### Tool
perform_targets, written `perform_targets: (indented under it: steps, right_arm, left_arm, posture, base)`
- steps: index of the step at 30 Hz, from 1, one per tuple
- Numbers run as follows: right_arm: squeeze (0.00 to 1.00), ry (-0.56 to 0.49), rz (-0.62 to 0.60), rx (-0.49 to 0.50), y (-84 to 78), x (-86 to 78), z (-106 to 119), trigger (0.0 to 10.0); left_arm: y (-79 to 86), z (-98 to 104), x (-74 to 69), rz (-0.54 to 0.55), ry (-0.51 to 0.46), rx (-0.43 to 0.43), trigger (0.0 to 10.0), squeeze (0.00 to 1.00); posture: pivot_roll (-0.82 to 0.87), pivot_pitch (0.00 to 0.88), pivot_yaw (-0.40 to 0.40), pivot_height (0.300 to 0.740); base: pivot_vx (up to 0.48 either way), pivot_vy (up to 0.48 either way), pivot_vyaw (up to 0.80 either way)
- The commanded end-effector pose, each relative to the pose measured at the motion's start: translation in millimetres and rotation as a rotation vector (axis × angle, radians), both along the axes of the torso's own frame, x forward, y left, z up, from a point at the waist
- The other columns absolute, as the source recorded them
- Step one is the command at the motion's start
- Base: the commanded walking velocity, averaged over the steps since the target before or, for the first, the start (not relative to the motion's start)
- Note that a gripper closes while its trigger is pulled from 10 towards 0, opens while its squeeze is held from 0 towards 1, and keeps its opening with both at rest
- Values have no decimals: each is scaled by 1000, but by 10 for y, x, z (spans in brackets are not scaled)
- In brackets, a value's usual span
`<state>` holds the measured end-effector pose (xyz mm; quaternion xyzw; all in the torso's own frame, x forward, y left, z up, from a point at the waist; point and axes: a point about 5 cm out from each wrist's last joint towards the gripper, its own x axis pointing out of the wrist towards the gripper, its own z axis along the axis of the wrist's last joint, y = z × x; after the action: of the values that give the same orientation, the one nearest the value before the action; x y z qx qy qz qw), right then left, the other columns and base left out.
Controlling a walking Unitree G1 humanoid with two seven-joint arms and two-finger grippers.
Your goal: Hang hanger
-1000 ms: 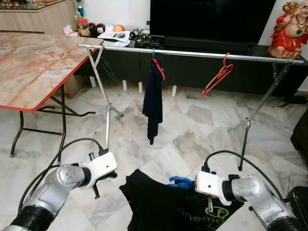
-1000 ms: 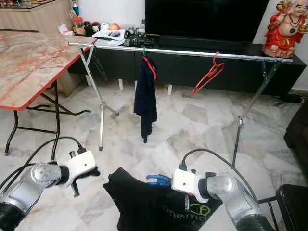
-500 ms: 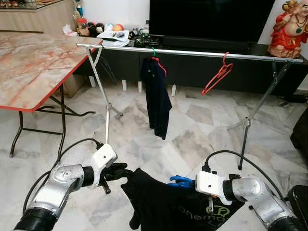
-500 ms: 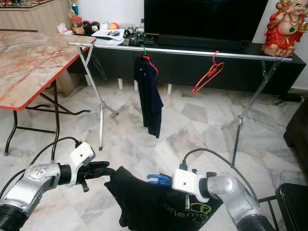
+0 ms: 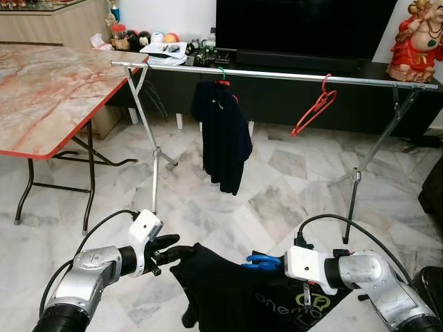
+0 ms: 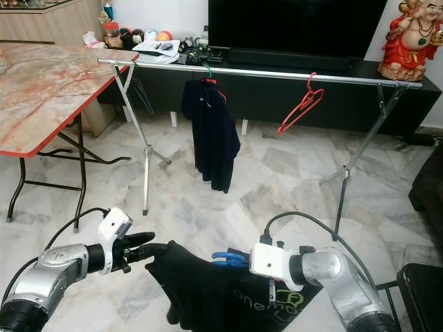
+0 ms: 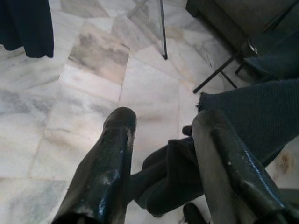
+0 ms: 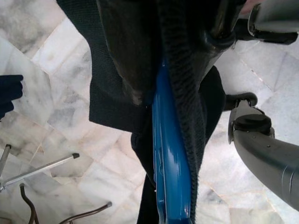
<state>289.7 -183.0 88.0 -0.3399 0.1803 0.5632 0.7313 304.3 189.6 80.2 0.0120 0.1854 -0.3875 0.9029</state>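
Silver jointed arms end in white wrist blocks, looping black cables and glossy black-fingered pincers.

Marble floor (image 5: 277, 200); marble-top folding table (image 5: 41, 90); black TV cabinet (image 5: 291, 97) behind.

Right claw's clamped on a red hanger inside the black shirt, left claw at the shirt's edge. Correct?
Not quite: the hanger in the right claw is blue, as the right wrist view shows. The red hanger hangs empty on the rail. Left claw is at the black shirt.
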Motion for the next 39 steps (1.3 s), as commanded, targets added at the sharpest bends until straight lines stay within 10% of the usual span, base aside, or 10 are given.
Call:
perform_targets:
  steps: [1,8,9,10,11,28,29,39]
  right_arm:
    - [0,-30,2,25,-3,15,90,10000]
    - [0,-31,-3,25,2,20,93,10000]
    - [0,-30,-4,25,3,19,92,10000]
    - [0,-30,-4,26,4,17,91,10000]
    - [0,-29,-4,26,6,16,91,10000]
    - [0,-36,15,33,33,16,133,10000]
    - [0,-36,15,33,34,16,133,10000]
    - [0,-32,11,32,36,14,123,10000]
  left_arm:
    - [11,14,8,15,-2,-43,10000,0]
    - [32,32,-92,-26,99,-268,10000,0]
    - [28,48,-103,-32,96,-303,10000,275]
    - [25,59,-111,-36,94,-325,10000,275]
    - [24,73,-112,-29,91,-363,10000,1000]
    - [52,-191,-77,151,162,-324,10000,1000]
    - [49,-190,-78,149,165,-330,10000,35]
    - [-27,-110,-129,46,182,-429,10000,0]
  posture:
    - [100,62,0,740]
    - [101,62,0,740]
    - [101,58,3,740]
    - [101,58,3,740]
    - [101,58,3,740]
    - [95,51,0,740]
    - [95,51,0,740]
    - [96,55,0,740]
  base:
    - [0,0,0]
    - [0,0,0]
    - [0,0,0]
    - [0,0,0]
    - [0,0,0]
    - [0,0,0]
    - [0,0,0]
    - [0,0,0]
